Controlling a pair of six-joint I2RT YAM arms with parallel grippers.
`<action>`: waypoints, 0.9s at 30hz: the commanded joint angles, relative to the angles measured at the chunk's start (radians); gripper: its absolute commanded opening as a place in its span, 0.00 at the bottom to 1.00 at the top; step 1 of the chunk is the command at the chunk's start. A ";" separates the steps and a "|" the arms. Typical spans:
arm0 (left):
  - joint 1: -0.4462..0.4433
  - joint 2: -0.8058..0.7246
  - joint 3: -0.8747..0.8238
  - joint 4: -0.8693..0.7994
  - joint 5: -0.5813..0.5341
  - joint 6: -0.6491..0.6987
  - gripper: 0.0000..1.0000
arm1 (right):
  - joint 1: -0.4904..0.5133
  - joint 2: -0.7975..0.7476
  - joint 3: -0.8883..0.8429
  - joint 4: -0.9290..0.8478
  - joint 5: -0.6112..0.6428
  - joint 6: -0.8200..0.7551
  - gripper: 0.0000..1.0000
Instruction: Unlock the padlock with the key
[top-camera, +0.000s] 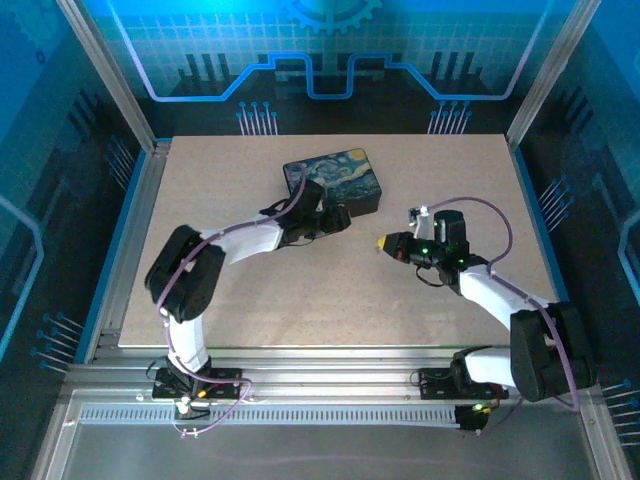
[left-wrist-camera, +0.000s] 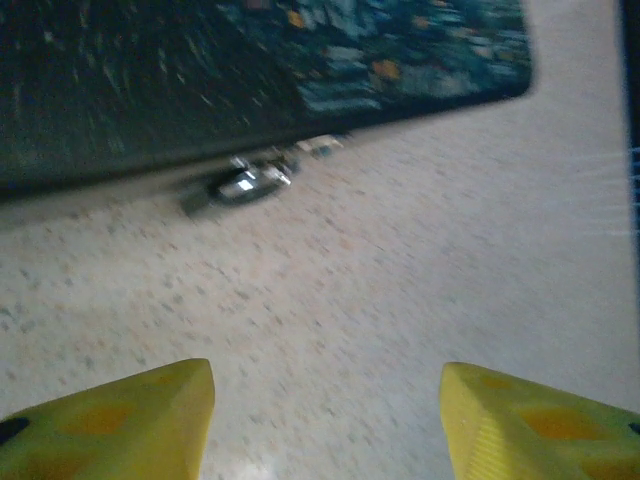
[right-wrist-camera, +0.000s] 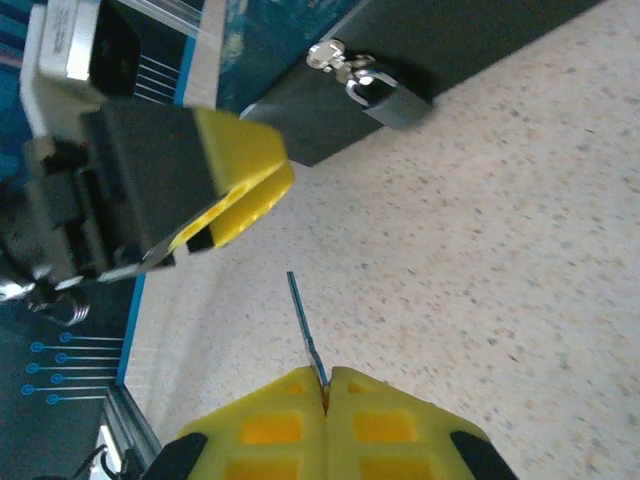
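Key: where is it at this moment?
In the right wrist view the key is pinched in the shut right tool, its blade sticking out over the table, apart from the padlock on the box.

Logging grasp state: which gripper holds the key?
The right gripper, jaws shut on the thin grey key; the left gripper is open and empty.

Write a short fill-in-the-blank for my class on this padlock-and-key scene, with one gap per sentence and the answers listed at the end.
1. The right tool is shut on the thin ___.
2. The left tool has its jaws ___, with nothing between them.
3. The padlock is fastened to the side of the painted ___.
Missing words: key; open; box.
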 joint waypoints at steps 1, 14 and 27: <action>-0.028 0.092 0.133 -0.149 -0.189 0.043 0.63 | -0.039 -0.016 0.014 -0.095 -0.048 -0.079 0.00; -0.087 0.327 0.418 -0.343 -0.461 -0.068 0.65 | -0.084 0.095 0.042 0.024 -0.145 -0.058 0.00; -0.088 0.388 0.474 -0.334 -0.506 -0.082 0.54 | -0.084 0.108 0.066 0.033 -0.190 -0.065 0.00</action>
